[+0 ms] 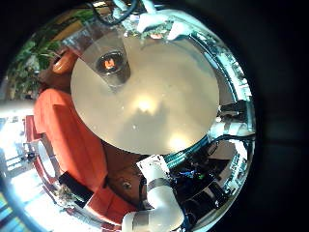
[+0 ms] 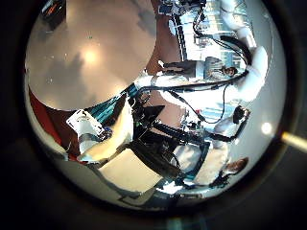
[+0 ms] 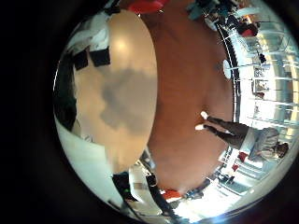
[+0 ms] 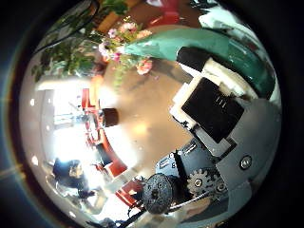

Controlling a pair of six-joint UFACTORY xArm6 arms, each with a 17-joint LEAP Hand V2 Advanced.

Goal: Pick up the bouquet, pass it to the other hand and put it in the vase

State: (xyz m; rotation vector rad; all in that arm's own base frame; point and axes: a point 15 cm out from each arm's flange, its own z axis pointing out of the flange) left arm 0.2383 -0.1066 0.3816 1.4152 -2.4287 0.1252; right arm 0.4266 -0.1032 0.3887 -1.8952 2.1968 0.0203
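The bouquet, pink flowers among green leaves, hangs close to my right palm and above the table. My right hand has its fingers curled beside the stems, with a teal part running along them. The glass vase stands upright on the round beige table, near its edge, and shows small and dark as the vase in the right thumb side view. My left hand is high over the table, fingers relaxed and holding nothing. White parts of the right hand show past the vase.
A red sofa curves round one side of the table. Reddish-brown floor lies beyond the table edge. Green plants stand beyond the sofa.
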